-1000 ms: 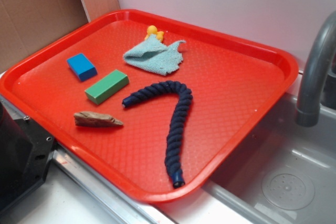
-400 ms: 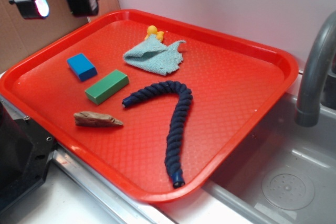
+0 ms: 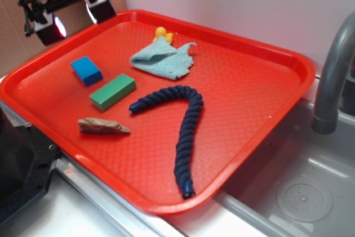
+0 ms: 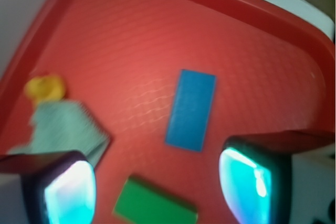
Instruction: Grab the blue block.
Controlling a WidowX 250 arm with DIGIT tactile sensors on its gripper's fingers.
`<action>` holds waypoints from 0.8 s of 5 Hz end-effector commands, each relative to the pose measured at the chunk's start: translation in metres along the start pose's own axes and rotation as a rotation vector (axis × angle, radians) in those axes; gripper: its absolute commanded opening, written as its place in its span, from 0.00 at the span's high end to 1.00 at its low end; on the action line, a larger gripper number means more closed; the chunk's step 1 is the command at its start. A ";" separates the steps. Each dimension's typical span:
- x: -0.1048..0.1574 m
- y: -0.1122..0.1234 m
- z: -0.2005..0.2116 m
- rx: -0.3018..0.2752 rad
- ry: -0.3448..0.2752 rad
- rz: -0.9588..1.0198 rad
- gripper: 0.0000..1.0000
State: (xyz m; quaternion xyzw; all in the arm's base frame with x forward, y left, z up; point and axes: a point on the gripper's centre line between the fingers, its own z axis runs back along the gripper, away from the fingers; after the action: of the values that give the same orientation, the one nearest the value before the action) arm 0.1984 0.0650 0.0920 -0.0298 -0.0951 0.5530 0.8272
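Observation:
The blue block lies flat on the red tray near its left edge; in the wrist view the blue block sits just ahead of the fingers. My gripper hangs high above the tray's far left corner, up and behind the block, not touching it. It is open, with nothing between its two glowing pads. The gripper looks down on tray floor and the green block.
A longer green block lies right of the blue one. A brown wood piece, a dark navy braided rope, a light teal cloth and a small yellow toy share the tray. A grey faucet and sink stand right.
The gripper came into view at the top left and has moved slightly right and down toward the tray. The things on the tray have not moved.

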 end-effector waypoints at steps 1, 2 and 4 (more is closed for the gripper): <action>0.015 0.007 -0.031 0.115 -0.015 0.006 0.00; 0.014 0.012 -0.058 0.187 0.003 -0.023 0.00; 0.011 0.015 -0.081 0.261 0.024 -0.069 0.00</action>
State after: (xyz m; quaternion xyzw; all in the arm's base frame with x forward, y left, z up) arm 0.2174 0.0841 0.0157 0.0705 -0.0262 0.5385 0.8392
